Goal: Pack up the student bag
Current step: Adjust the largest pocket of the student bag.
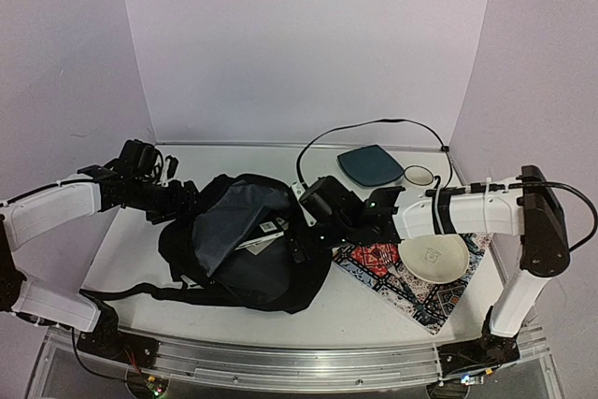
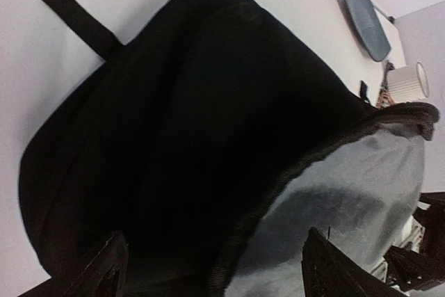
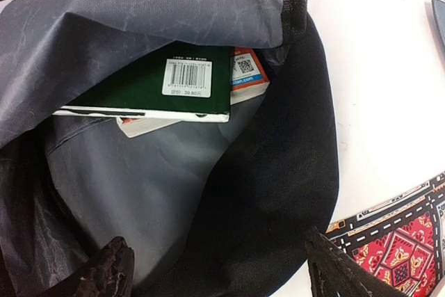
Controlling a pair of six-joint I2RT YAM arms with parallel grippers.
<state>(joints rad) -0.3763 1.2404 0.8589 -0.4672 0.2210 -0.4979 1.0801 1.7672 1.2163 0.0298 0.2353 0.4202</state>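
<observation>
Student bag on worktop, mouth agape, books inside; left hand, right hand spread wide, gripping nothing.

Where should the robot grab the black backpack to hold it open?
Probably the opening rim of the student bag, from above, one finger inside, one outside: it is a thin fabric edge standing up, while the body is too wide.

Black student bag with grey lining, green-covered book, teal pouch, red geometric-patterned cloth
</observation>
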